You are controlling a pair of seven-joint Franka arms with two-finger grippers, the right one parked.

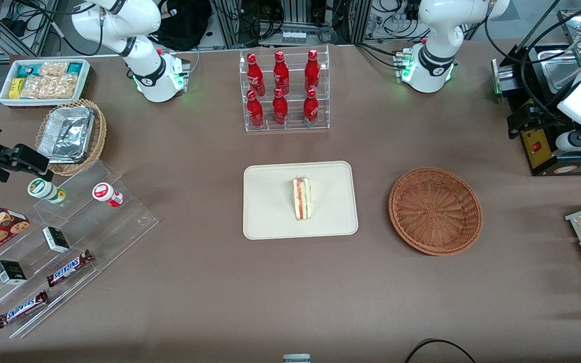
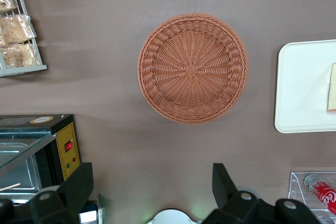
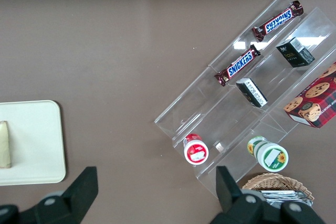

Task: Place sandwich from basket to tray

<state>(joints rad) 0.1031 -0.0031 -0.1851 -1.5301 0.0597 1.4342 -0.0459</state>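
The sandwich lies on the tray near its middle, cut edge up, showing red and green filling; the tray sits flat on the brown counter, nearer the front camera than the clear rack of red bottles; the basket rests on the counter beside the tray, toward the working arm's end, apart from it, with only bare wicker inside. The hand hangs high above the counter near the basket, over the strip between the basket and the arm's white base; its two black fingers stand wide apart with nothing between them. In the wrist view the basket lies under the camera, and the tray's rim and a sliver of the sandwich show beside it.
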